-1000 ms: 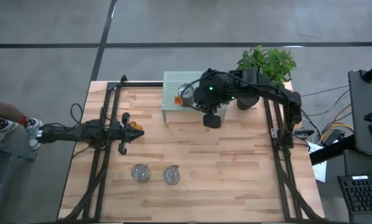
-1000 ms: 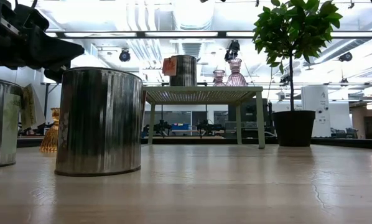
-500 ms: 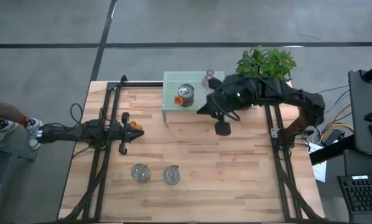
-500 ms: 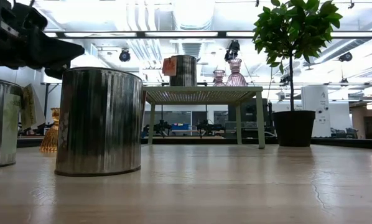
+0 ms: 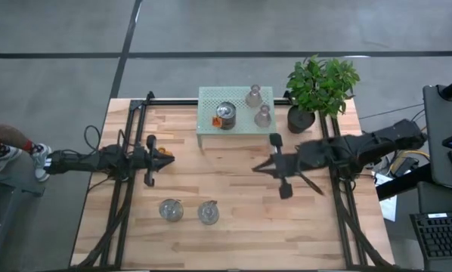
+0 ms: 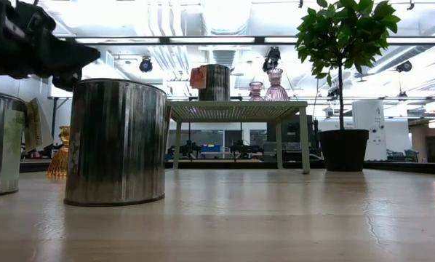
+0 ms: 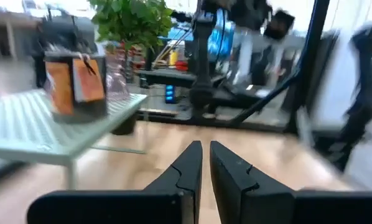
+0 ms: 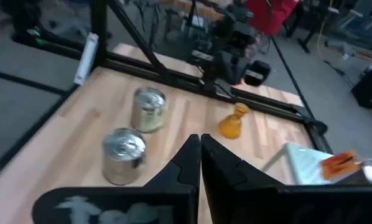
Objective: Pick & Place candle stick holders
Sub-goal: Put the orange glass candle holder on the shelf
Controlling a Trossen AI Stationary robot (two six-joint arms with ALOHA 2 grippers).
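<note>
A pale green mesh shelf (image 5: 208, 125) at the table's far middle carries a silvery jar with an orange tag (image 5: 226, 115) and two pale pink holders (image 5: 253, 96) (image 5: 263, 115). Two more silvery jars (image 5: 170, 209) (image 5: 208, 212) stand on the table near its front edge. An amber holder (image 5: 165, 153) stands at the left, partly beneath my left gripper (image 5: 158, 156), which is shut with nothing between its fingers (image 7: 192, 163). My right gripper (image 5: 256, 168) hovers shut and bare over the table's middle right, pointing toward the left edge.
A potted green plant (image 5: 322, 81) stands at the far right corner, beside the shelf. Black frame rails (image 5: 120, 204) run along the table's left and right sides. Bare wood lies between the shelf and the two front jars.
My right gripper has drawn back from above the shelf toward the table's right and near side, sinking as it went. The two pink holders, covered by the arm before, now show standing on the shelf.
</note>
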